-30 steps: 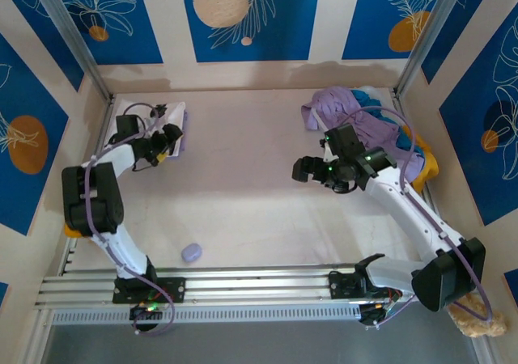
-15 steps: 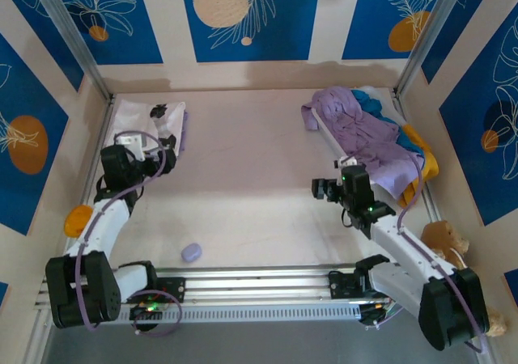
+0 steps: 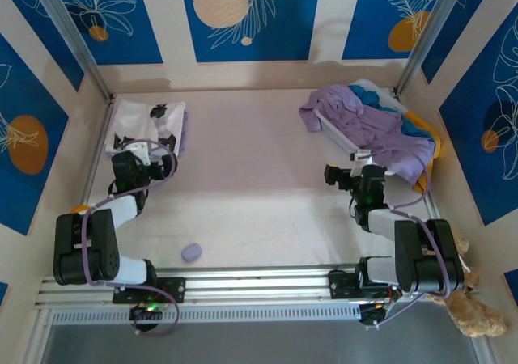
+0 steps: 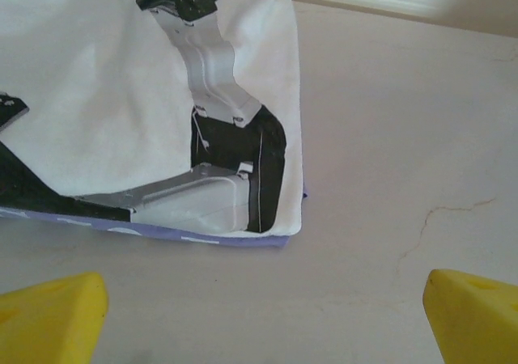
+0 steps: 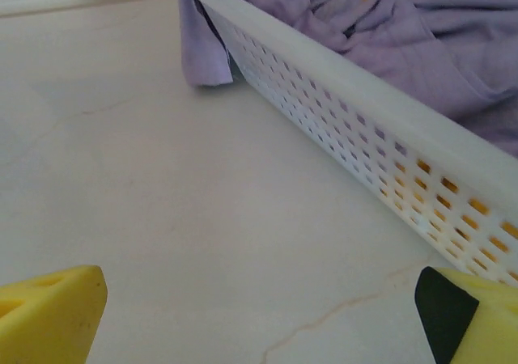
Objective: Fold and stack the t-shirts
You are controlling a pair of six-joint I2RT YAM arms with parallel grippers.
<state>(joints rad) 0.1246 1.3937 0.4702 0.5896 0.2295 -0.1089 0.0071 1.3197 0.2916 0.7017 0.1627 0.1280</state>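
Blue-and-cream wall panels [image 3: 267, 24] printed with leaves and round discs box in your pale, faintly cracked desk [image 3: 251, 186]. At its far left corner you have a folded white t-shirt with black printed patches [image 3: 146, 121]. It lies flat and squared on top of a thin lavender cloth layer [image 4: 202, 239], whose edge peeks out along the near side. Your left end effector [image 4: 263, 323] sits low just in front of that stack. Its yellow fingertips [image 4: 48, 315] are spread to the full width of the wrist view, with only bare desk between them; it grips nothing.

Over at the far right, a white perforated plastic basket [image 5: 348, 113] holds the unfolded pile. A crumpled lavender-purple t-shirt [image 3: 364, 121] lies on top, with one corner spilling over the rim down to the desk. A teal t-shirt [image 3: 371, 95] shows behind it, and a yellow-orange t-shirt [image 3: 435, 150] shows at the right edge. Your right end effector [image 5: 259, 319] is near the basket's long wall, low over the desk, with its jaws wide apart and empty.

A small round lavender blob [image 3: 192, 252] lies by itself on the desk, near the aluminium rail [image 3: 259, 281] that carries the arm bases. A brown teddy bear [image 3: 476, 315] sits off the near right corner.
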